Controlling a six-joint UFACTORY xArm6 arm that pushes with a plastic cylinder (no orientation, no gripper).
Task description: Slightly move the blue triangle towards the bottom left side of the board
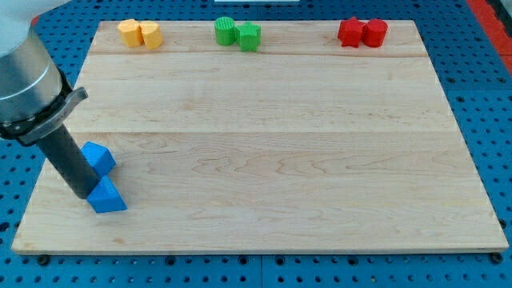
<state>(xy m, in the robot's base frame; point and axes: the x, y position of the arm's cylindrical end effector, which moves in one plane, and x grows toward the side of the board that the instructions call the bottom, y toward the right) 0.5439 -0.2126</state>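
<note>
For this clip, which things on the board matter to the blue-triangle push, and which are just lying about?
Job:
blue triangle
my tip, touching its left side
board

Lying about:
blue block, just above the triangle
yellow blocks
green blocks
red blocks

Under me lies a pale wooden board (272, 152), its planks running from the view's left to the view's right, with grain lines showing and one seam near the top edge. It rests on a blue pegboard (480, 120) dotted with regular holes, which frames it on every side. At the view's top right corner I see a strip of red (496, 10). The light is even and soft.
</note>
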